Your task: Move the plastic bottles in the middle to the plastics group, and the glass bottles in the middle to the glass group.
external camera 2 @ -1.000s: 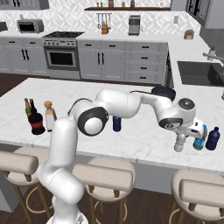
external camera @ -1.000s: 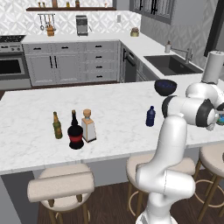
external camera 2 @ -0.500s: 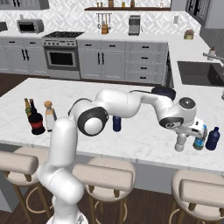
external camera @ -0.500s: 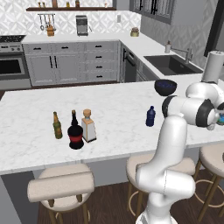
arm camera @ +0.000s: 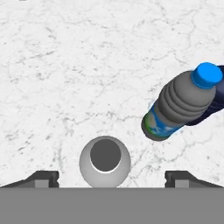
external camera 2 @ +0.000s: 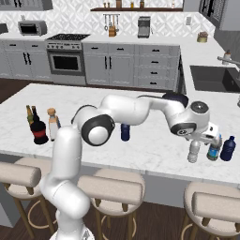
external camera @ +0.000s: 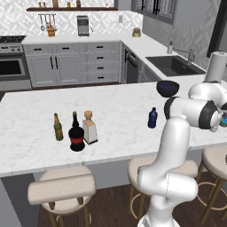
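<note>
My gripper (arm camera: 112, 177) hangs over the clear white-capped plastic bottle (arm camera: 105, 161), its fingertips (arm camera: 41, 177) spread wide on either side and clear of the cap. That bottle (external camera 2: 193, 151) stands upright at the counter's right end under the gripper (external camera 2: 201, 139). Right beside it is the plastics group: a bottle with a blue cap and teal band (arm camera: 175, 109) (external camera 2: 214, 147) and a dark blue one (external camera 2: 228, 148). The other dark blue plastic bottle (external camera: 152, 118) (external camera 2: 125, 132) stands mid-counter. The square pale glass bottle (external camera: 90, 127) stands next to the black red-labelled bottle (external camera: 76, 133) and the olive bottle (external camera: 58, 127).
A dark bowl (external camera: 168, 88) sits on the island's far right side near the sink (external camera: 173, 64). Stools (external camera: 62, 188) line the near edge of the marble counter (external camera: 115, 102).
The jaws have gone from shut on the clear bottle to wide apart, letting it go. The bottle stays upright in place and the arm has barely moved.
</note>
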